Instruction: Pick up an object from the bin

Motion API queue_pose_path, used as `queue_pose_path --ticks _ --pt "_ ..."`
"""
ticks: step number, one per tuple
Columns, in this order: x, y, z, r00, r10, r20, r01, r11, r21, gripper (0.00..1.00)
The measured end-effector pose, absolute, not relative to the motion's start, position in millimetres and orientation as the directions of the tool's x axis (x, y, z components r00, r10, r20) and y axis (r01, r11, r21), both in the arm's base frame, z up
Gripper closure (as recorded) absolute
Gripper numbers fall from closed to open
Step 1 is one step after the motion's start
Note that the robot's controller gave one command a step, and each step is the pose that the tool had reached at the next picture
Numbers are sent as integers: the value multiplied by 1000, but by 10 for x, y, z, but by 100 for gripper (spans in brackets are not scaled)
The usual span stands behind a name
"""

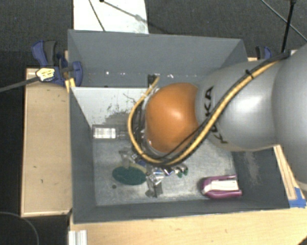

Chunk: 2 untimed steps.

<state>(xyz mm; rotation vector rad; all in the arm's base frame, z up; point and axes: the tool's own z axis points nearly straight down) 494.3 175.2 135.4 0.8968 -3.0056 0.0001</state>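
Currently: fingers (154, 187) low at 6 o'clock of the bin (83, 152); open or closed cannot be told. Just beside, at their 9 o'clock: dark green oval disc (127, 176), flat, long axis 9-to-3. At 3 o'clock, apart: purple-and-white block (222, 186).

One grey metal bin (81, 152). Three things lying loose on its floor can be counted singly. There is one dark green oval disc (127, 175) at the near left. One small clear block (103, 132) lies farther back on the left. One purple-and-white oblong thing (221, 186) lies at the near right. One small cluster of bits (180, 171), some of them green, lies near the middle, right of the disc. How many pieces it holds cannot be told.
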Motion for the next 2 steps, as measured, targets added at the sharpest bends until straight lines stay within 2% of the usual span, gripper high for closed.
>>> queue_pose_path --ticks 1,2 --pt "5511 1904 670 -867 -499 -1 -499 867 2 0" --pt "5496 1901 699 -869 -494 0 -494 869 2 100"
